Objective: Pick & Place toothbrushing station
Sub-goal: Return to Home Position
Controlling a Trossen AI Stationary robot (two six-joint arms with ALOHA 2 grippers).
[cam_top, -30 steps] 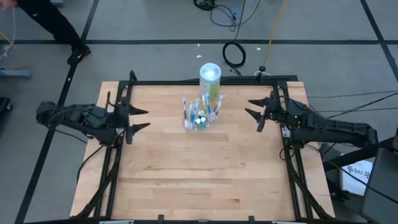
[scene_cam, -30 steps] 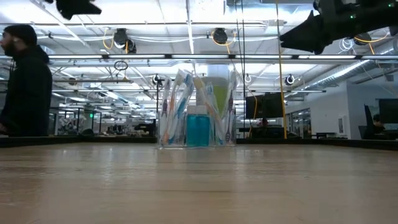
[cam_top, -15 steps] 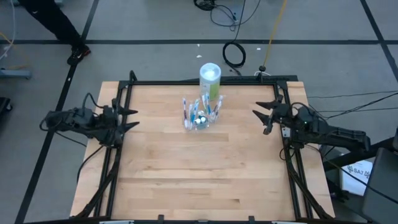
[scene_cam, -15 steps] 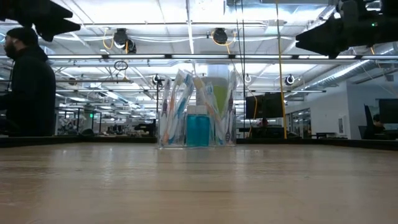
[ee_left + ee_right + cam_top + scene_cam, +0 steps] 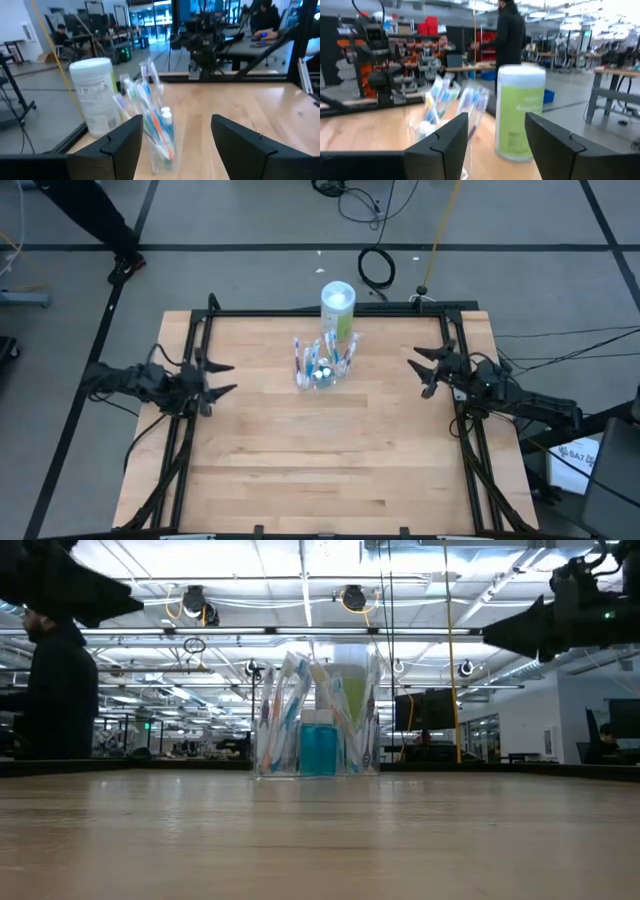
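A small clear plastic cup [image 5: 321, 370] stands on its base on the wooden table, midway between left and right, toward the far edge. It holds several pastel-handled toothbrushes [image 5: 288, 705] and blue white-capped tubes [image 5: 317, 745]; it also shows in the left wrist view [image 5: 159, 134] and the right wrist view [image 5: 440, 115]. My left gripper [image 5: 222, 378] is open above the table's left edge, well left of the cup. My right gripper [image 5: 421, 370] is open above the right edge, well right of the cup. Both are empty.
A taller white-and-green canister [image 5: 337, 308] stands just behind the cup at the far edge. A black frame [image 5: 330, 312] runs along the table's far, left and right sides. A person [image 5: 50, 690] in dark clothes stands beyond the table. Bare wood lies toward the near edge.
Both arms have drawn back toward their own table edges and come lower. My left gripper first pulled outward to the left, then edged back toward the table. My right gripper has moved a little toward the right edge. The cup has stayed where it was.
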